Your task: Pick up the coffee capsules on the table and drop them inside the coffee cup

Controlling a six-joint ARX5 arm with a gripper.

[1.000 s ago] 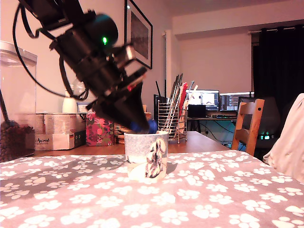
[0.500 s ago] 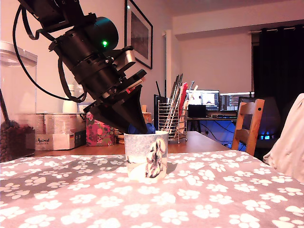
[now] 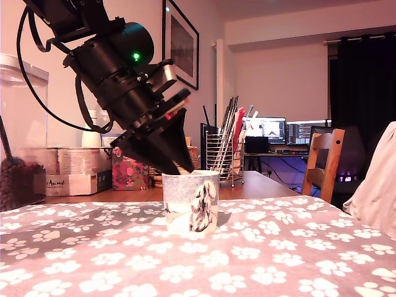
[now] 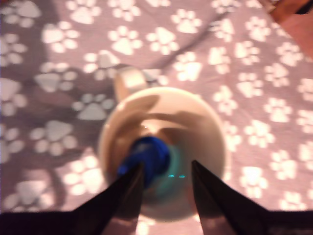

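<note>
The coffee cup (image 3: 190, 201) is a squat white-grey mug with a dark figure on its side, standing on the paw-print tablecloth (image 3: 260, 253). My gripper (image 3: 180, 167) hangs tilted just over the cup's rim from the exterior view's left. In the wrist view the gripper (image 4: 164, 188) is open, its two dark fingers (image 4: 128, 193) apart above the cup (image 4: 210, 122). A dark blue coffee capsule (image 4: 149, 156), blurred, lies inside the cup below the fingers. The exterior view does not show the capsule; the cup wall hides it.
Behind the cup stands a wire utensil holder (image 3: 224, 158). A clear container with dark contents (image 3: 21, 142), cardboard boxes (image 3: 68, 170) and a floral box (image 3: 129, 168) line the exterior view's left. A wooden chair (image 3: 325, 162) and pale fabric (image 3: 377, 185) are at its right.
The blue capsule was held at the fingertips just above the rim; it has now left the fingers and dropped into the cup. The arm has barely moved.
</note>
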